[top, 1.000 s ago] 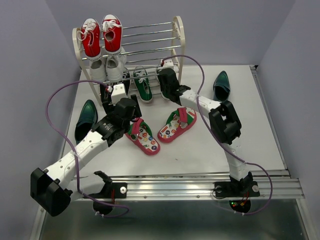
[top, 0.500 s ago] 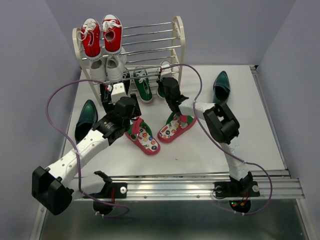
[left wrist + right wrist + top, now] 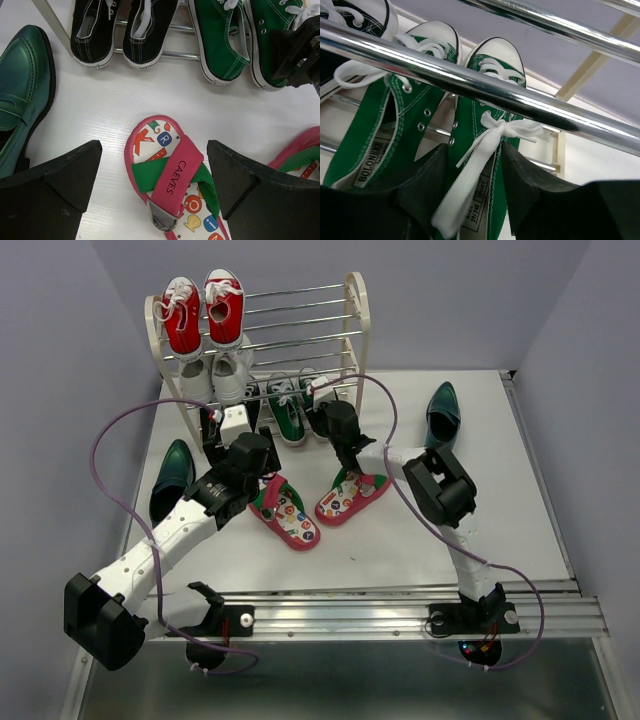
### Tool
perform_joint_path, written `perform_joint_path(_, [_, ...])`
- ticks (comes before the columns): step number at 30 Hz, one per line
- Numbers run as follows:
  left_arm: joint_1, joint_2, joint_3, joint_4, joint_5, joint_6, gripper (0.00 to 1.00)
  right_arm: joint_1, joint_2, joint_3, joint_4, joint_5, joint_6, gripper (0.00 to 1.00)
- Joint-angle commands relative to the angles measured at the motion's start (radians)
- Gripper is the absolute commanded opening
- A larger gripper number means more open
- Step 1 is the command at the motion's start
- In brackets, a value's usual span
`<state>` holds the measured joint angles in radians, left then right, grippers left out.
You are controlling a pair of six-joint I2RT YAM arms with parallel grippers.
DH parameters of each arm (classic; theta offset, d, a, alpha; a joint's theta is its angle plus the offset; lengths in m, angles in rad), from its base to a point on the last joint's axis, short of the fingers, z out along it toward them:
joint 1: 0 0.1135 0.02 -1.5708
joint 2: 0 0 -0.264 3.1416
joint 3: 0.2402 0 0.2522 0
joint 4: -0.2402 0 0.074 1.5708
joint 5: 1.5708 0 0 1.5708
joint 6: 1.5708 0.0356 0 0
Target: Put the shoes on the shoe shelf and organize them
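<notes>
Four shoes lie on the table, not yet on the shelf, while both green sneakers sit on its bottom tier. Far left, one teal shoe lies beside the rack's foot. Next comes the left gripper, jaws spread wide and empty, hovering over the left flip-flop, whose toe points at the black sneakers on the bottom rods. A grab at the soft strap alone would probably let the sole swing and knock those sneakers or the teal shoe. The right flip-flop lies just under the right arm, where a low pull-back could sweep it aside. On the bottom tier the left sneaker and right sneaker stand side by side, toes to the back. The right gripper has its jaws part-way apart, loosely astride the right sneaker's heel, and a white lace hangs in the gap between them. That lace is the likeliest trouble: if a finger catches it on the way out, the sneaker could be dragged off the rods. A chrome rod crosses close above, so a straight lift risks striking it. Far right, the other teal shoe lies well apart from its mate.
</notes>
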<state>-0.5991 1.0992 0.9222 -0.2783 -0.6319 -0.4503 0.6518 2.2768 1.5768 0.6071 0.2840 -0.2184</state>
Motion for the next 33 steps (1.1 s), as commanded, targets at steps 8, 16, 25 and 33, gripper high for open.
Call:
perform_joint_path(8, [0.009,-0.033,0.024,-0.013,0.018,-0.010,0.99,0.006,-0.155,0.048,-0.142,-0.034,0.143,0.91])
perform_joint_path(16, [0.009,-0.105,0.007,-0.082,0.096,-0.102,0.99,0.006,-0.405,-0.138,-0.285,-0.164,0.372,1.00])
perform_joint_path(25, [0.009,-0.110,-0.041,-0.300,0.176,-0.378,0.99,0.015,-0.690,-0.360,-0.600,-0.090,0.635,1.00])
perform_joint_path(33, [-0.048,-0.203,-0.315,-0.159,0.420,-0.597,0.99,0.016,-0.905,-0.584,-0.773,0.020,0.731,1.00])
